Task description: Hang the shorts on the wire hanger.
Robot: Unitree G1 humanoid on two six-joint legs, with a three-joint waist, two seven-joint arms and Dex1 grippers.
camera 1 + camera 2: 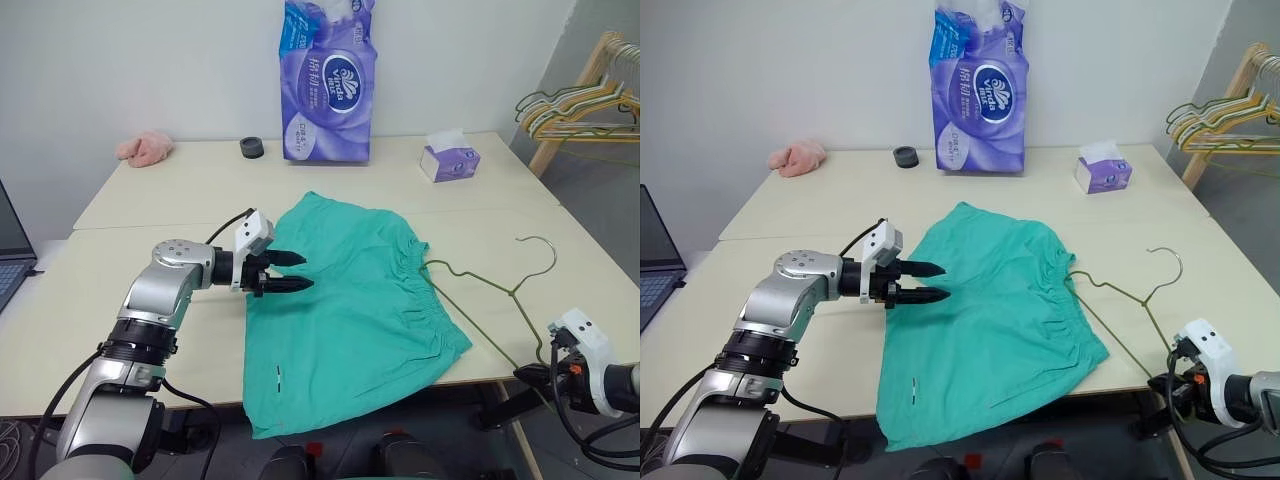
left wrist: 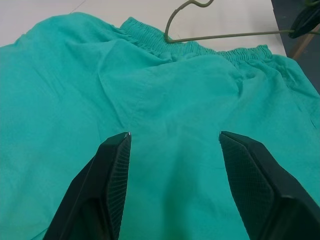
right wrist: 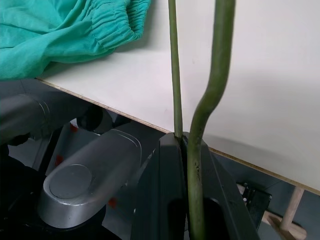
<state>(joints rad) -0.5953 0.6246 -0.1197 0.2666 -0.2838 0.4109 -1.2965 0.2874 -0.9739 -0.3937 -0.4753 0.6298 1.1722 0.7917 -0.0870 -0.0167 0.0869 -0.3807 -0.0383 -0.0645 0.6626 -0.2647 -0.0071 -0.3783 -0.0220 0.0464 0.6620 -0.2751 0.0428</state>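
The teal-green shorts (image 1: 350, 310) lie spread flat on the table, waistband (image 2: 150, 37) toward the right and one leg hanging over the front edge. My left gripper (image 1: 300, 272) hovers open just over the shorts' left edge, pointing right, nothing between its fingers (image 2: 115, 165). The olive wire hanger (image 1: 500, 292) lies on the table right of the waistband, hook (image 1: 540, 250) to the far side, one arm reaching over the waistband. My right gripper (image 1: 528, 375), at the table's front right corner, is shut on the hanger's near end (image 3: 176, 90).
A purple tissue pack (image 1: 330, 85), a tissue box (image 1: 448, 160), a black ring (image 1: 252, 148) and a pink cloth (image 1: 145, 148) sit along the far side of the table (image 1: 150, 330). A laptop (image 1: 12, 255) is at the left. A wooden rack with several hangers (image 1: 585, 105) stands at the far right.
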